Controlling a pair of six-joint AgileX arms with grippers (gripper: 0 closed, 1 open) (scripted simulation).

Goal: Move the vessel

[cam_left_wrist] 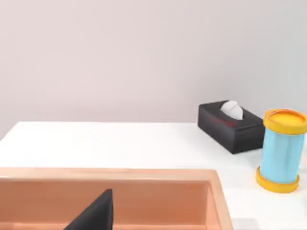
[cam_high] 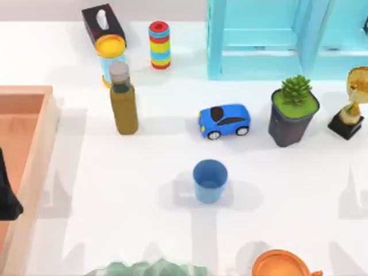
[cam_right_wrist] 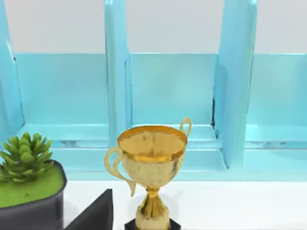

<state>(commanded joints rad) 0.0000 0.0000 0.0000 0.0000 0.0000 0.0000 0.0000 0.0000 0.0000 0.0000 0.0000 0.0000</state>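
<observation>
Blue plastic, the vessel [cam_high: 210, 180] stands upright near the middle of the white table [cam_high: 144, 190], nearer than the blue toy car [cam_high: 224, 121] and apart from it — nothing touches it. An orange cup [cam_high: 280, 265] is cut off at the near edge, and a green shape [cam_high: 146, 269] beside it is too cropped to make out. At far left a dark part of the left arm [cam_high: 7, 192] overlaps the wooden tray [cam_high: 34, 172]; whether either gripper's jaws are apart or together I cannot tell.
</observation>
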